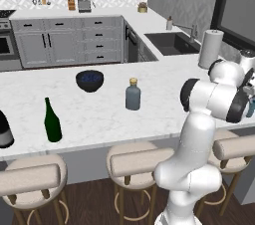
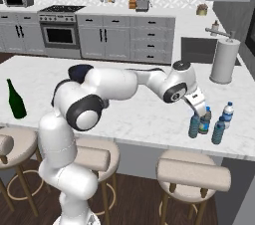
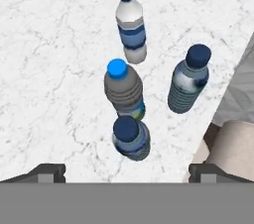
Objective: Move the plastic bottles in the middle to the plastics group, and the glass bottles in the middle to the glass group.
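Far left, glass group: I see the fat dark bottle [image 1: 4, 130] with its pale lower band at the counter's left edge, and the tall green wine bottle [image 1: 52, 121] just beside it, both upright.

Middle, glass bottle: the squat grey-blue bottle [image 1: 133, 94] with the tan cap stands upright and alone on the marble counter [image 1: 99, 114], near the dark bowl [image 1: 90, 80]. I judge it the one thing not yet sorted.

Right, plastics group: four small water bottles stand close together near the counter's right end. In the hand view I pick out the blue-labelled bottle [image 3: 131, 25], the bright-blue-capped bottle [image 3: 124, 89], the dark-capped bottle [image 3: 188, 79] and the nearest bottle [image 3: 131, 138]. All are upright and none touches the fingers.

Gripper: my gripper [image 2: 200, 110] hangs over the plastics group with its jaws spread wide and nothing between them; the finger tips [image 3: 47, 172] sit well apart at the bottom of the hand view.

Key relation: the grey-blue bottle lies well to the left of the gripper, across the counter. Its long axis is vertical, so I would swing left and come at the body from the side.

Risk: I judge that pulling away carelessly could knock the nearest bottle over.
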